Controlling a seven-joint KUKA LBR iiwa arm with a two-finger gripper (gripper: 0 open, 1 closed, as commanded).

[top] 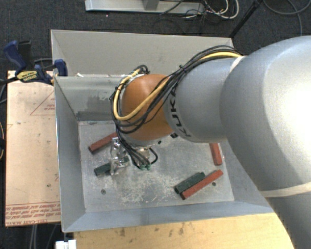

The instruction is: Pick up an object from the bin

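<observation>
Pincer [117,162] low in grey metal bin [68,154], left of centre, under orange wrist cover [145,110] — spread or pressed together, cannot tell. Dark green block [101,169] just left, its right end at pincer tip; contact unclear. Red-brown block [101,143] farther back. Near right — green block [190,181] touching red stick [204,182]; short red piece [215,153] beyond.

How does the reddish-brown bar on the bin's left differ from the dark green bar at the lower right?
The reddish-brown bar lies alone; the dark green bar lies beside a longer red bar. Colours differ: reddish-brown versus dark green. Both are slim, flat, tilted alike.
</observation>
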